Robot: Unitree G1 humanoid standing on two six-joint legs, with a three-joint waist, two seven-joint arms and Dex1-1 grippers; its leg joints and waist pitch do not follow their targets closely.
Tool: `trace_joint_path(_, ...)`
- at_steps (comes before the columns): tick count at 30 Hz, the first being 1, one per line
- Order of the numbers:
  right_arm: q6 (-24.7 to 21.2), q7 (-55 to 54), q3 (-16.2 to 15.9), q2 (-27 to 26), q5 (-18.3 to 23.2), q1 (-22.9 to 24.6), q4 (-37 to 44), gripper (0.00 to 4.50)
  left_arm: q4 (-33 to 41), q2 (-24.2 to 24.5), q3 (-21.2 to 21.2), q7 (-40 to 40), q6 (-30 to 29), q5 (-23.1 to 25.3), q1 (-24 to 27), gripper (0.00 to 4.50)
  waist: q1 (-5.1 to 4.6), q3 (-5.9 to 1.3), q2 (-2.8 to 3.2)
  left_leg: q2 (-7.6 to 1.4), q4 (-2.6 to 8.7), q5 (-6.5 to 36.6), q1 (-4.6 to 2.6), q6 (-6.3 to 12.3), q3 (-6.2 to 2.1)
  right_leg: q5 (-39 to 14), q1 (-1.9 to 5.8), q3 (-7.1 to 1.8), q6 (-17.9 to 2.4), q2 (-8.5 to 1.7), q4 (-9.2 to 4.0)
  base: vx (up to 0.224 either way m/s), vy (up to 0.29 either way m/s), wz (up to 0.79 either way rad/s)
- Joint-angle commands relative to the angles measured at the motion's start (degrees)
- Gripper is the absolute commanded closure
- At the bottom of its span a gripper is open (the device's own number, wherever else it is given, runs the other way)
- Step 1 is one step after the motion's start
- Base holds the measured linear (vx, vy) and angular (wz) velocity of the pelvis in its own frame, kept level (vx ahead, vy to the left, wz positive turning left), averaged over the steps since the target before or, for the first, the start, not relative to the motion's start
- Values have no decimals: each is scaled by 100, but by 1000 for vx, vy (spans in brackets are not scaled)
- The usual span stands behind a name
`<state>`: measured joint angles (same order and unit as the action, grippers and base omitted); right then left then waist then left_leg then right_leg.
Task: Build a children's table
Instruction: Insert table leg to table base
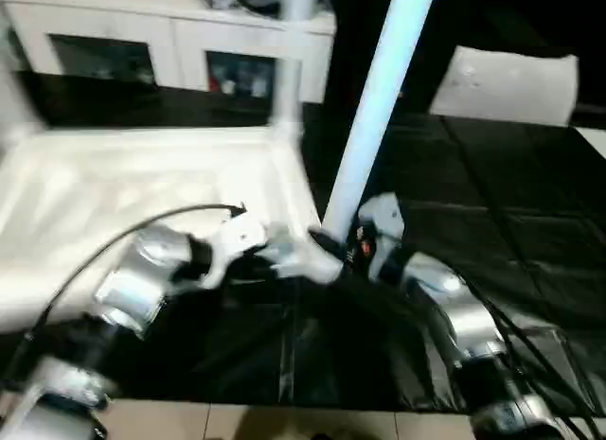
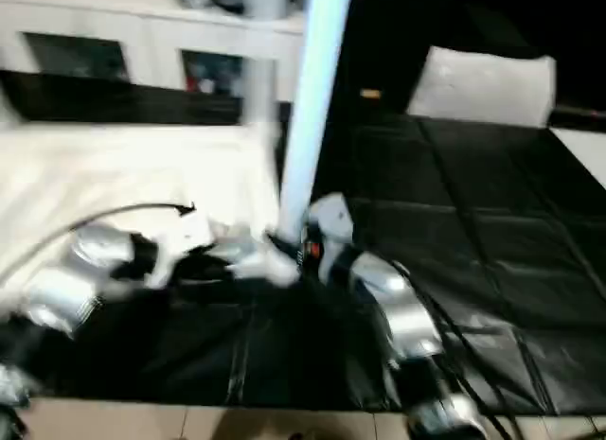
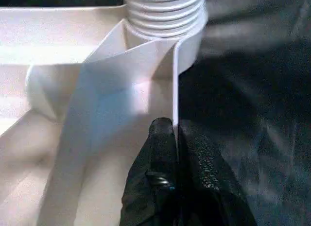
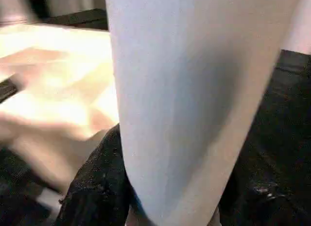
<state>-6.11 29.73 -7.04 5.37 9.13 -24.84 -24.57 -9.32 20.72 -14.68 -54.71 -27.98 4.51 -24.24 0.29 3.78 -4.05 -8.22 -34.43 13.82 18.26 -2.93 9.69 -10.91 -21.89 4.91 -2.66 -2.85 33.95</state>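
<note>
The white tabletop [image 1: 142, 194] lies upside down on the black mat. One white leg [image 1: 289, 71] stands upright in its far right corner socket. A second leg [image 1: 379, 109] rises, leaning slightly, from the near right corner. My right gripper [image 1: 346, 251] is shut around this leg's lower end, with black fingers [image 4: 97, 187] on both sides of the tube [image 4: 184, 104]. My left gripper [image 3: 176, 138] is shut on the tabletop's thin side rim [image 3: 175, 80], just short of the corner socket, where the leg's threaded end [image 3: 165, 12] sits.
A white cabinet with glass doors [image 1: 170, 43] stands behind the tabletop. A flat white sheet [image 1: 507, 80] leans at the back right. The black mat [image 1: 492, 213] stretches to the right, and pale floor [image 1: 237, 421] shows along the near edge.
</note>
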Motion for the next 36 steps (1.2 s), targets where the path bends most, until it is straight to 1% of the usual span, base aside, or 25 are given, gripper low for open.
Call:
trace_joint_path(1, -330, -335, -93, -112, -200, 32, -468, 259, 390, -295, -158, 158, -260, -101, 3, 450, 38, -236, 76, -559, 485, 919, 78, 174, -230, -2238, 192, -476, -1029, -731, -504, 0, 0, 0)
trace_joint_path(2, -371, -501, -46, -203, -200, -46, -569, 259, 535, -438, -218, 285, -468, -106, 25, 450, 46, -238, 54, -554, 482, 864, 75, 200, -221, -2162, 190, -472, -1033, -716, -502, 0, 0, 0)
trace_joint_path(3, -391, -600, -31, -267, -210, -97, -631, 259, 613, -543, -294, 361, -581, -94, 31, 450, 42, -247, 56, -555, 477, 754, 82, 231, -212, -1964, 198, -479, -1099, -722, -466, 0, 0, 0)
trace_joint_path(5, -412, -692, -27, -335, -233, -130, -674, 259, 630, -612, -386, 471, -673, 0, 19, 450, 62, -252, 52, -532, 469, 605, 102, 324, -202, -1829, 226, -467, -1091, -723, -470, 0, 0, 0)
trace_joint_path(6, -418, -783, -40, -425, -274, -149, -704, 259, 540, -614, -479, 623, -751, 187, -24, 450, 68, -259, 75, -557, 474, 519, 95, 343, -203, -1678, 222, -450, -1102, -716, -454, 0, 0, 0)
trace_joint_path(8, -457, -812, -35, -468, -282, -117, -648, 260, 329, -562, -463, 745, -705, 315, -102, 450, 71, -254, 73, -551, 480, 565, 89, 342, -202, -1718, 221, -437, -1071, -704, -461, 0, 0, 0)
trace_joint_path(9, -469, -819, -40, -476, -289, -95, -614, 260, 216, -520, -454, 770, -651, 362, -147, 450, 72, -244, 94, -562, 489, 703, 85, 301, -211, -1886, 219, -434, -1026, -717, -483, 0, 0, 0)
trace_joint_path(10, -469, -819, -40, -476, -289, -95, -614, 260, 216, -520, -454, 770, -651, 362, -147, 450, 72, -244, 94, -562, 489, 703, 85, 301, -211, -1886, 219, -434, -1026, -717, -483, 0, 0, 0)
trace_joint_path(11, -478, -849, -54, -491, -292, -58, -574, 260, 131, -448, -454, 811, -630, 400, -199, 450, 73, -240, 93, -559, 493, 823, 76, 263, -211, -2058, 213, -432, -973, -722, -508, 0, 0, 0)
trace_joint_path(12, -501, -895, -49, -508, -296, -50, -567, 260, 110, -411, -448, 804, -620, 396, -219, 450, 76, -237, 115, -561, 502, 917, 64, 221, -224, -2193, 203, -430, -922, -722, -520, 0, 0, 0)
trace_joint_path(13, -526, -934, -25, -530, -279, -45, -564, 260, 104, -387, -441, 788, -616, 387, -227, 450, 71, -231, 108, -565, 508, 980, 59, 198, -227, -2264, 193, -429, -895, -716, -531, 0, 0, 0)
trace_joint_path(14, -576, -920, 28, -563, -196, -36, -551, 260, 104, -369, -439, 779, -620, 379, -230, 450, 67, -230, 101, -570, 518, 1102, 59, 151, -241, -2423, 192, -429, -829, -728, -542, 0, 0, 0)
trace_joint_path(16, -668, -858, 127, -624, -35, -24, -517, 260, 68, -332, -436, 774, -595, 380, -236, 450, 62, -229, 106, -567, 519, 1131, 63, 137, -243, -2469, 190, -435, -797, -724, -549, 0, 0, 0)
trace_joint_path(17, -668, -858, 127, -624, -35, -24, -517, 204, 68, -332, -436, 774, -595, 380, -236, 450, 65, -231, 107, -567, 519, 1136, 66, 135, -245, -2495, 189, -437, -782, -733, -556, 0, 0, 0)
trace_joint_path(20, -628, -789, 167, -626, -24, -9, -439, 184, -20, -227, -445, 651, -453, 344, -247, 450, 67, -244, 123, -573, 522, 1112, 73, 125, -248, -2433, 191, -440, -790, -740, -553, 0, 0, 0)
trace_joint_path(21, -613, -769, 171, -624, -15, 1, -421, 155, -53, -203, -446, 631, -407, 321, -259, 450, 70, -257, 116, -572, 519, 1029, 76, 122, -243, -2286, 198, -441, -824, -736, -534, 0, 0, 0)
trace_joint_path(24, -591, -706, 204, -593, 24, 62, -290, 140, -189, -93, -461, 502, -154, 273, -299, 450, 75, -259, 117, -573, 516, 917, 86, 148, -235, -2063, 207, -443, -916, -736, -507, 0, 0, 0)
trace_joint_path(26, -627, -594, 245, -537, 117, 183, -43, 112, -306, 1, -475, 383, 133, 264, -320, 450, 95, -255, 115, -575, 521, 937, 82, 170, -232, -2095, 213, -450, -869, -739, -524, 0, 0, 0)
trace_joint_path(27, -684, -474, 261, -476, 205, 291, 171, 98, -414, 54, -467, 324, 379, 256, -345, 450, 97, -276, 113, -588, 521, 890, 76, 158, -234, -2017, 217, -447, -900, -741, -496, 0, 0, 0)
trace_joint_path(29, -750, -327, 261, -388, 298, 420, 415, 98, -528, 117, -472, 231, 646, 245, -373, 450, 122, -280, 105, -582, 513, 863, 73, 198, -224, -2009, 224, -450, -862, -741, -513, 0, 0, 0)
trace_joint_path(30, -825, -150, 255, -266, 386, 573, 686, 81, -656, 185, -481, 79, 994, 202, -405, 450, 155, -284, 124, -593, 521, 794, 69, 203, -230, -1923, 227, -447, -859, -742, -498, 0, 0, 0)
trace_joint_path(31, -851, -80, 253, -212, 414, 633, 787, 81, -707, 209, -485, 9, 1154, 175, -417, 450, 163, -287, 115, -594, 524, 754, 74, 211, -228, -1813, 231, -447, -866, -740, -485, 0, 0, 0)
trace_joint_path(33, -884, 89, 245, -44, 465, 802, 1069, 54, -820, 272, -477, -156, 1245, 104, -463, 450, 173, -303, 119, -604, 516, 649, 77, 217, -218, -1595, 239, -447, -938, -748, -462, 0, 0, 0)
trace_joint_path(35, -900, 191, 253, 57, 509, 900, 1232, 44, -906, 322, -500, -270, 1368, 89, -500, 450, 176, -318, 107, -597, 508, 555, 84, 225, -214, -1449, 252, -444, -981, -747, -433, 0, 0, 0)
trace_joint_path(36, -922, 421, 268, 273, 589, 1088, 1553, 35, -1120, 413, -550, -404, 1558, 115, -598, 450, 190, -320, 104, -590, 496, 437, 94, 260, -202, -1301, 259, -443, -1004, -746, -424, 0, 0, 0)
